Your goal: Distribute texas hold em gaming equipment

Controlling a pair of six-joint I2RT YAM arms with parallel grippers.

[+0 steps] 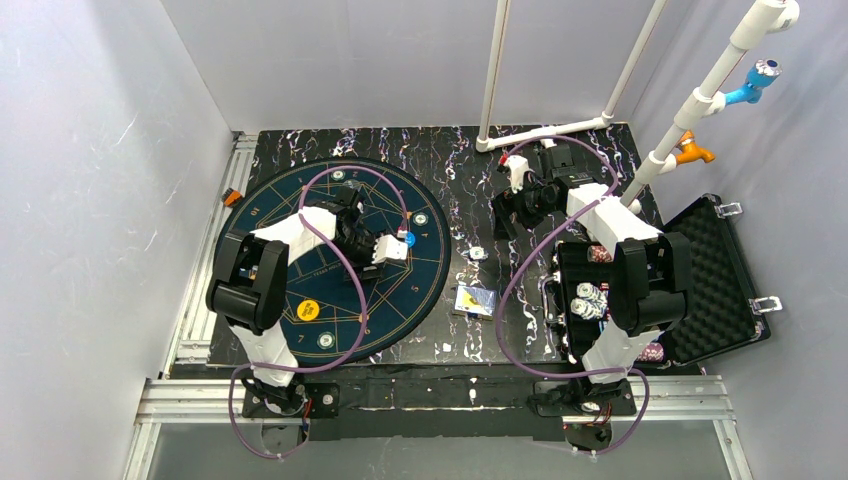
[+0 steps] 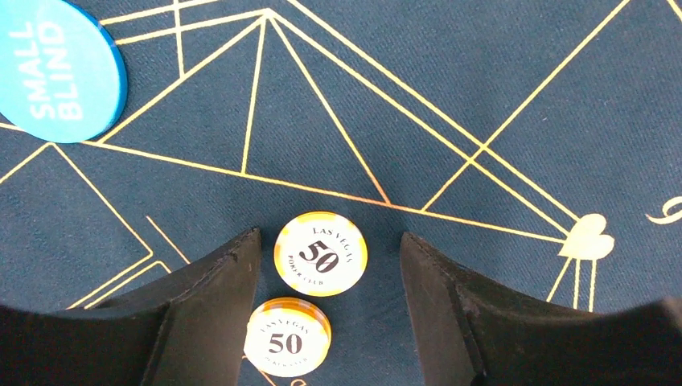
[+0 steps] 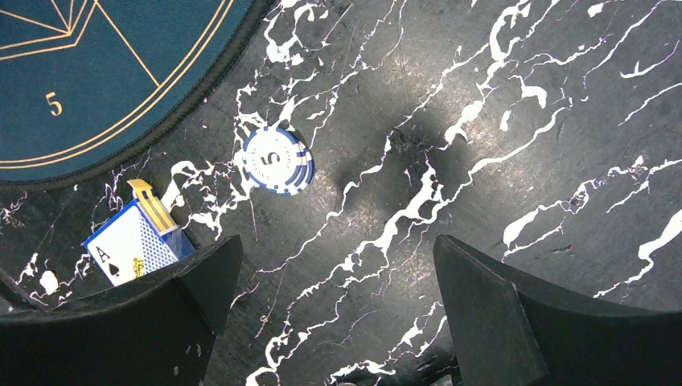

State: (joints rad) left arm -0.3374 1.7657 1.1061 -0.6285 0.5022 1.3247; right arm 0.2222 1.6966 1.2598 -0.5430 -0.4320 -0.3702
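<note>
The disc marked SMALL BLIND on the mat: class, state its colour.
The disc is bright blue with white lettering; the left wrist view shows it best.

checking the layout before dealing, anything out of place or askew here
A small blue-and-white striped poker chip stack marked 5 sits off the round dark-blue mat, on the black marbled table, its chips slightly offset. Nothing looks spilled or damaged.
</note>
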